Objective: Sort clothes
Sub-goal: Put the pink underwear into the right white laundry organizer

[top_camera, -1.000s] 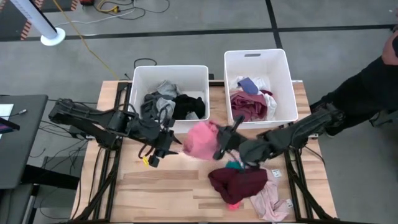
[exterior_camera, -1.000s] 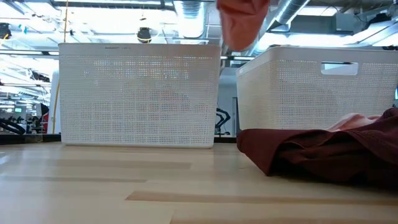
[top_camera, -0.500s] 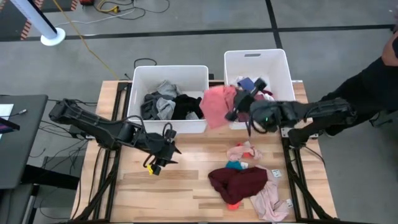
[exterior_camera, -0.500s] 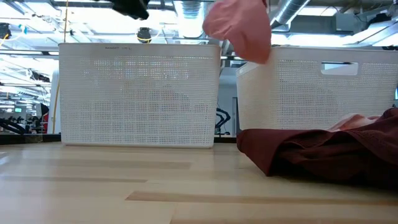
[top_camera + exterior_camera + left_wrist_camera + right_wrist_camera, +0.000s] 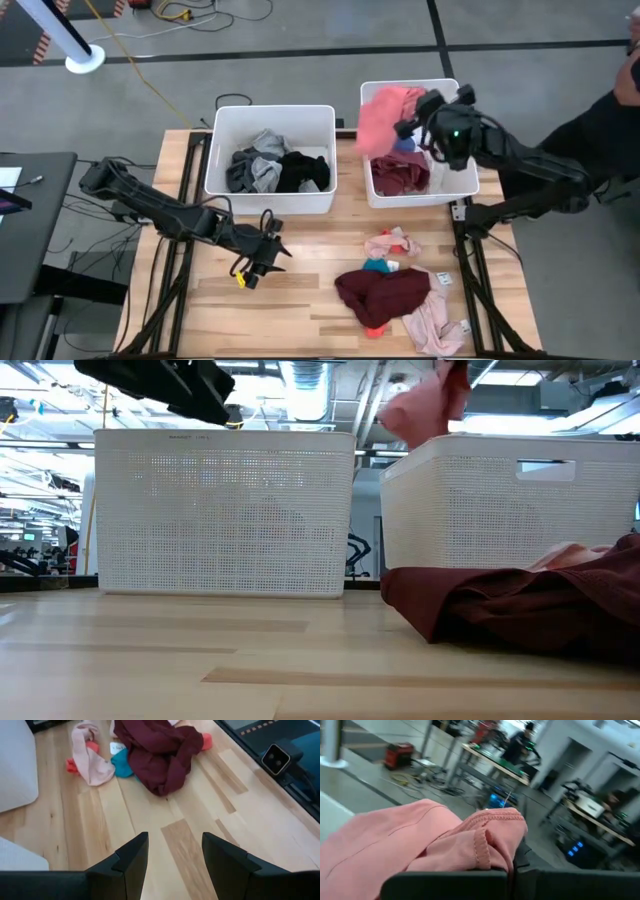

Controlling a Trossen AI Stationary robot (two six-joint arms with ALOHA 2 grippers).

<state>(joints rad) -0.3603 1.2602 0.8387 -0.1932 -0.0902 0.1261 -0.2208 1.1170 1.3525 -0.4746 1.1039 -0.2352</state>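
Pink garment held above the right bin

The right jaws (image 5: 415, 118) were clamped on a pink garment (image 5: 382, 112) hanging over the right white bin (image 5: 466, 130). The left jaws (image 5: 262, 262) stood apart, empty, above the desk (image 5: 290, 300), well apart from the maroon garment (image 5: 385, 292).

From overhead we look straight down on the whole table (image 5: 300, 290); at tabletop level we face both bins (image 5: 225, 510) closely. Our left wrist camera looks past its parted jaws at the maroon garment (image 5: 160, 755), shared with the overhead and level views. Our right wrist camera faces the room.
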